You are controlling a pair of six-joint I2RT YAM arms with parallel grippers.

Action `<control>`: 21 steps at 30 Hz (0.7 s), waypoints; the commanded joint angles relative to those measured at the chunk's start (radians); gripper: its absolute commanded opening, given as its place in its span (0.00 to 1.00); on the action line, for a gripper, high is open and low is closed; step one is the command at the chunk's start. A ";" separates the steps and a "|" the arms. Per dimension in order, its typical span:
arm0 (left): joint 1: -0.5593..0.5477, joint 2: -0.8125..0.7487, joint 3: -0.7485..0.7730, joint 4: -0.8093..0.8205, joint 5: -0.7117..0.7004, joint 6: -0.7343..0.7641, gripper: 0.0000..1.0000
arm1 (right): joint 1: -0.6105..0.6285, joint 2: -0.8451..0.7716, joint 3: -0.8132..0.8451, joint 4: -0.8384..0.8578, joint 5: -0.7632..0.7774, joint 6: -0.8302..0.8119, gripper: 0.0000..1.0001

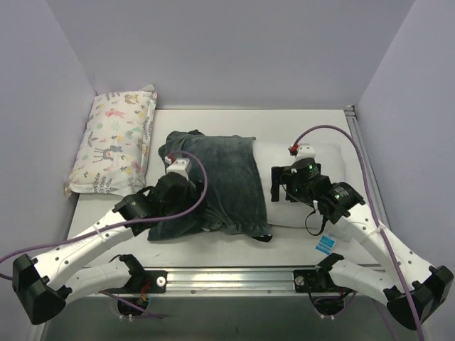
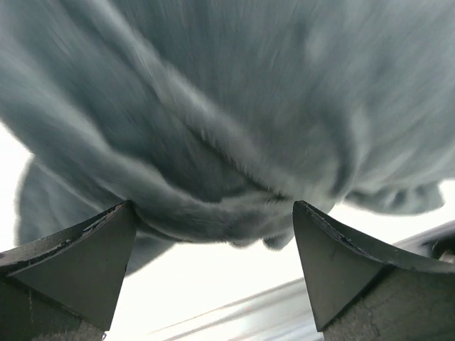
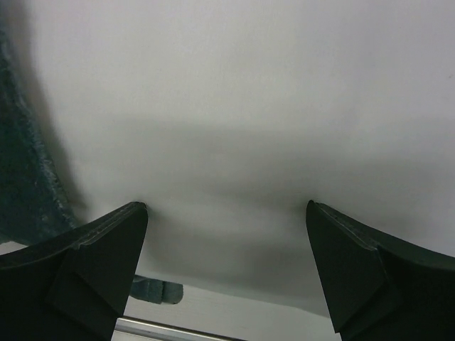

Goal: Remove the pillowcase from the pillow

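Note:
The dark grey-teal plush pillowcase [image 1: 220, 181] lies across the middle of the table, still over the left part of the white pillow [image 1: 284, 213], whose right end sticks out bare. My left gripper [image 1: 179, 186] hangs over the case's rumpled left end; in the left wrist view its jaws stand wide apart, open, with the plush folds [image 2: 227, 142] just beyond the tips and nothing between them. My right gripper [image 1: 279, 186] hovers over the bare pillow, open, its fingertips [image 3: 131, 213] above the white cloth [image 3: 242, 121]. The case's edge [image 3: 25, 163] shows at the left.
A smaller pillow printed with pastel animals [image 1: 114, 142] lies at the back left against the wall. A blue tag [image 1: 325, 245] lies near the pillow's near right corner. A metal rail [image 1: 234, 275] runs along the near table edge. Purple walls close in both sides.

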 commanded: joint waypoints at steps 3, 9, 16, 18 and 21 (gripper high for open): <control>-0.089 0.012 -0.157 0.282 0.015 -0.167 0.98 | 0.058 0.066 -0.081 0.003 0.075 0.038 1.00; -0.110 0.133 -0.253 0.451 -0.068 -0.211 0.88 | 0.063 0.197 -0.094 0.148 0.006 0.054 0.56; 0.031 0.169 -0.147 0.255 -0.198 -0.159 0.00 | -0.044 0.211 0.020 0.094 0.013 0.041 0.00; 0.141 0.120 -0.127 0.225 -0.204 -0.113 0.00 | -0.116 0.169 0.058 0.070 -0.021 0.037 0.00; 0.290 0.041 -0.096 0.173 -0.169 -0.028 0.00 | -0.251 0.125 0.122 0.022 -0.055 0.018 0.00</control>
